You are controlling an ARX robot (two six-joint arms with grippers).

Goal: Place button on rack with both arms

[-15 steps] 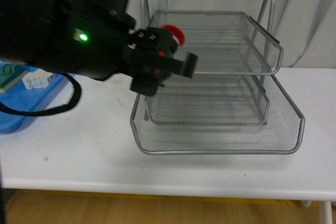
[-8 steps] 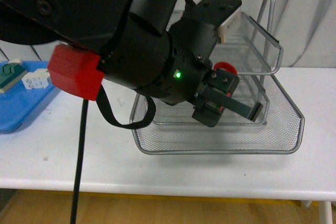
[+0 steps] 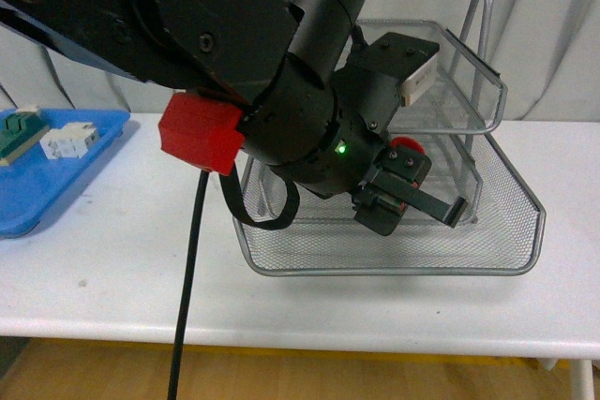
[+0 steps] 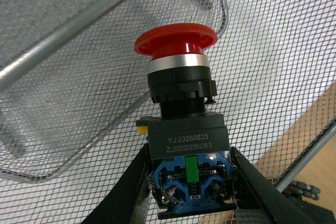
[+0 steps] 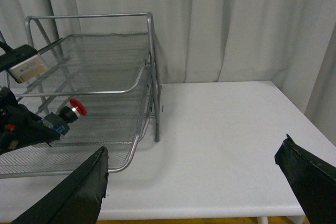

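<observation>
The button (image 3: pixel 405 145), with a red mushroom cap on a black and blue body, is held sideways in my left gripper (image 3: pixel 412 185). That gripper is shut on the button's blue base (image 4: pixel 188 179), with a black finger (image 4: pixel 128 192) on either side. The button hangs inside the silver wire-mesh rack (image 3: pixel 394 271), below the top tier and above the lower mesh (image 4: pixel 273 77). The right wrist view shows the button (image 5: pixel 71 109) apart from the mesh under it. My right gripper (image 5: pixel 194 187) is open in front of the table's near edge, pointing at the bare table beside the rack (image 5: pixel 152 51).
A flat blue tray (image 3: pixel 37 203) at the far left holds a green block (image 3: pixel 19 133) and a white block (image 3: pixel 70 140). The white table (image 3: pixel 122 269) runs to a near edge. White curtains hang behind. My left arm's bulk hides the rack's left side.
My left arm has carried the button down and to the right, from the top tier's height into the space over the lower tiers. The grip has not changed.
</observation>
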